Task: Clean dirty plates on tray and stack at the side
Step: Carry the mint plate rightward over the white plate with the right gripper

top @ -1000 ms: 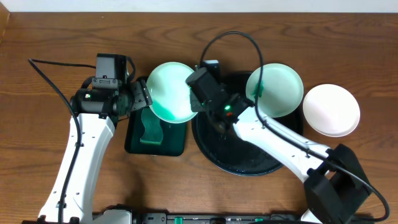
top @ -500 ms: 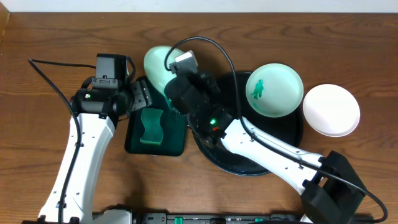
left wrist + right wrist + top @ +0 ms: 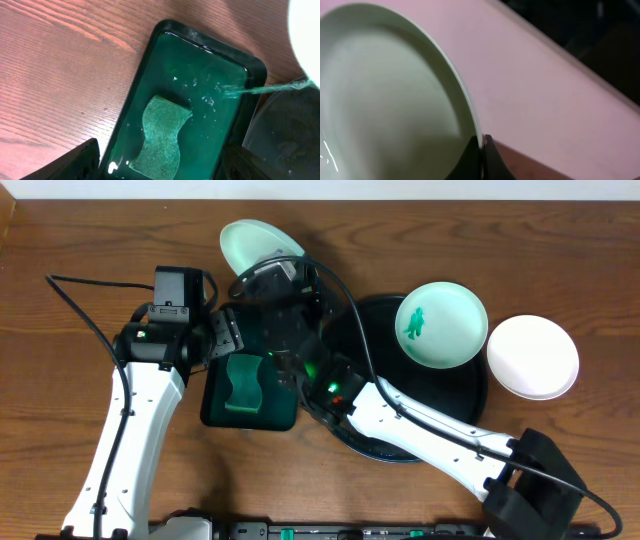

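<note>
**Held plate** (image 3: 255, 242): a pale mint plate, tilted steeply on edge, raised above the far part of the table (image 3: 60, 430), just behind the dark green rectangular tray (image 3: 282, 405). In the right wrist view its rim is pinched between the fingertips of the right gripper (image 3: 481, 148), whose jaws are clenched on it. No smear is visible on the face that shows.

**Smeared plate** (image 3: 441, 323): lies flat on the far right part of the black tray (image 3: 450, 390), with a small green mark left of its centre.

**White plate** (image 3: 533, 357): lies on the table just beside the black tray's right rim, apart from the other two plates.

**Green tray contents:** a green sponge (image 3: 162, 137) with a waisted outline lies in shallow liquid. In the left wrist view a thin greenish streak (image 3: 265, 89) runs from the held plate's edge toward that liquid.

**Left gripper** (image 3: 225, 335): hangs over the green tray, jaws spread wide and grasping nothing.

**Right arm** (image 3: 430, 435): reaches across the black tray from the near right corner.
</note>
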{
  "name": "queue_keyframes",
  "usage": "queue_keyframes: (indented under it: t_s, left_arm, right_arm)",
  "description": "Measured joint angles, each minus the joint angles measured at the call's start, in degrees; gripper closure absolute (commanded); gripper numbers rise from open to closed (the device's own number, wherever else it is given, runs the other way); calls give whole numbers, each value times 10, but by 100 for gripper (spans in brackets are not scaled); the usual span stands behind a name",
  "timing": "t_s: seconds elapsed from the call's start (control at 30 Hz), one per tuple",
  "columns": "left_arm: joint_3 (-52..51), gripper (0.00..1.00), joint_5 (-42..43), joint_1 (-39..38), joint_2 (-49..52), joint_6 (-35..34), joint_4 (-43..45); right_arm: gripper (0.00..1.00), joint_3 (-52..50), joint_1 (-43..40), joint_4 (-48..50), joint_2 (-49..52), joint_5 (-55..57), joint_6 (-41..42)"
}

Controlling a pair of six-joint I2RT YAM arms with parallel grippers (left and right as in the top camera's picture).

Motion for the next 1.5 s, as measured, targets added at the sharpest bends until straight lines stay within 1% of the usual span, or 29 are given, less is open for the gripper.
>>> queue_keyframes:
  t_s: [0.23, 0.4, 0.8, 1.5]
  left_arm:
    - [0, 21, 0, 0, 0, 0, 0]
    - [0, 21, 0, 0, 0, 0, 0]
    - [0, 21, 0, 0, 0, 0, 0]
    - [0, 21, 0, 0, 0, 0, 0]
  right_arm:
    - [99, 0, 16, 72, 0, 29, -71]
    - [99, 0, 25, 91, 0, 34, -99]
    - [99, 0, 38, 91, 0, 37, -115]
    - [99, 0, 38, 90, 0, 48, -115]
